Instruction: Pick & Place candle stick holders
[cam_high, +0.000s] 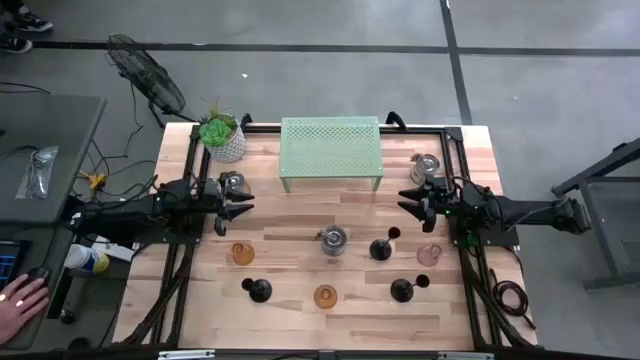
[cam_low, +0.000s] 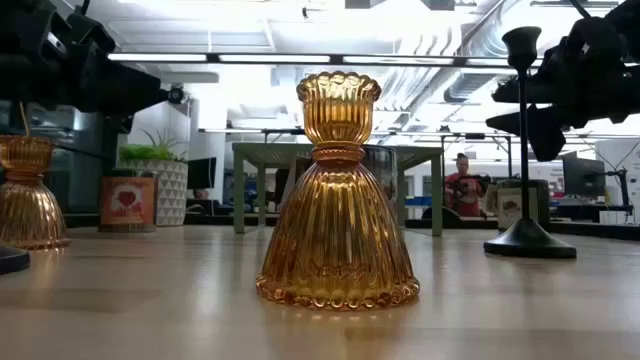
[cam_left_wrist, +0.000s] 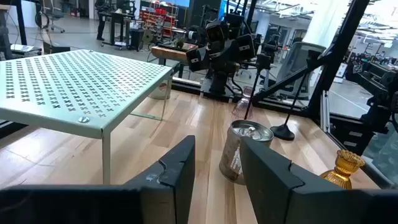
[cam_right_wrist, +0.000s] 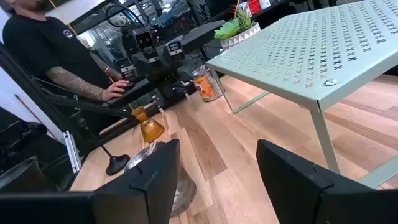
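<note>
Nine holders stand upright on their bases on the wooden table. Silver cups stand at the far left (cam_high: 231, 182), far right (cam_high: 425, 165) and centre (cam_high: 333, 238). Amber glass holders (cam_high: 242, 253) (cam_high: 325, 296), a pink glass one (cam_high: 430, 253) and black stemmed ones (cam_high: 258, 290) (cam_high: 381, 248) (cam_high: 403, 290) stand nearer. My left gripper (cam_high: 238, 210) is open and empty above the table, beside the far-left silver cup. My right gripper (cam_high: 410, 203) is open and empty, near the far-right silver cup. The left wrist view shows the centre cup (cam_left_wrist: 245, 149) beyond my open fingers.
A pale green perforated shelf (cam_high: 331, 150) stands on thin legs at the far centre. A white pot with a green plant (cam_high: 222, 135) sits at the far left corner. A person's hand (cam_high: 20, 298) rests on a desk left of the table. Black rails (cam_high: 462, 190) run along the sides.
</note>
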